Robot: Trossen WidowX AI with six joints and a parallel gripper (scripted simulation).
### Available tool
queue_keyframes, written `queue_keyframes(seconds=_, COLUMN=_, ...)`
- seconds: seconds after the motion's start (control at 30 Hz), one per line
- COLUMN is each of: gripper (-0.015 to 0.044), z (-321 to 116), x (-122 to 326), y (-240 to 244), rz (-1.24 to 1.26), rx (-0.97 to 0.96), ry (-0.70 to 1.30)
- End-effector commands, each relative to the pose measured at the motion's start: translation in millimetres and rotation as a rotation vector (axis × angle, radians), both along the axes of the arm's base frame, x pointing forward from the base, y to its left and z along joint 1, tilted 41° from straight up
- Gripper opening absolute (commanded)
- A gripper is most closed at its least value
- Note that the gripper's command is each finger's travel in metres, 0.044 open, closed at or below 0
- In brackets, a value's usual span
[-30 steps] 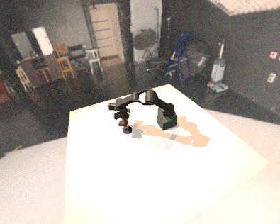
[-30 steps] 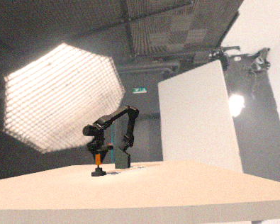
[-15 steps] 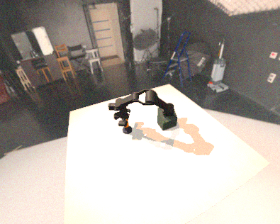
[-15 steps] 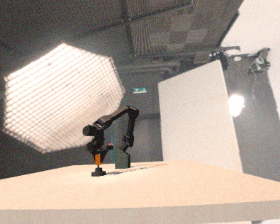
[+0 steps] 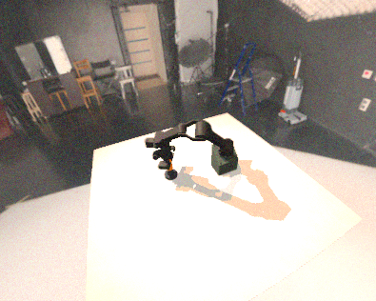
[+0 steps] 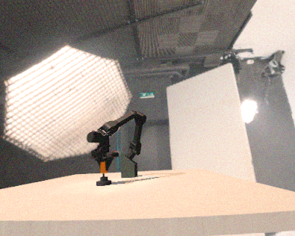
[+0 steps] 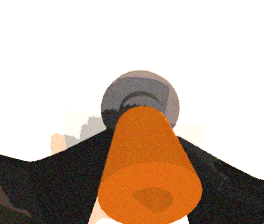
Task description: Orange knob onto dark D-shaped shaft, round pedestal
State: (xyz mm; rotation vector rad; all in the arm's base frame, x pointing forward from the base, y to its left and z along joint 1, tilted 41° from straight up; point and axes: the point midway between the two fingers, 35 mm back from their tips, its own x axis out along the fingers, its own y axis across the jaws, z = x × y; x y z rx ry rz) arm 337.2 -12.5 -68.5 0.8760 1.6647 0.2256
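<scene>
The orange knob (image 5: pixel 170 167) (image 6: pixel 103 167) (image 7: pixel 145 150) is upright between the fingers of my gripper (image 6: pixel 104 164) (image 7: pixel 143 137), which is shut on it. The round dark pedestal (image 5: pixel 170 175) (image 6: pixel 104 182) (image 7: pixel 111 97) stands on the table directly under the knob. In the exterior view a short piece of the thin dark shaft (image 6: pixel 103 175) shows between the knob's lower end and the pedestal, so the knob is above the pedestal. Whether the shaft's tip is inside the hole cannot be seen. In the wrist view the knob hides the shaft.
The arm's dark green base block (image 5: pixel 224 165) (image 6: pixel 128 169) stands on the table (image 5: pixel 178 248) (image 6: pixel 147 202), to the right of the pedestal in the top and exterior views. The arm arches from it over to the pedestal. Shadows of the arm lie across the table top.
</scene>
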Motion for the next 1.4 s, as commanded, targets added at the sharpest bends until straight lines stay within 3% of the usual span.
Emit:
queue_keyframes(seconds=0.0, gripper=0.0, z=1.1, x=4.2, y=0.1, rz=-0.006, rx=-0.005, ry=0.0)
queue_keyframes(seconds=1.37, gripper=0.0, z=1.1, x=5.0, y=1.4, rz=-0.006, rx=-0.004, ry=0.0)
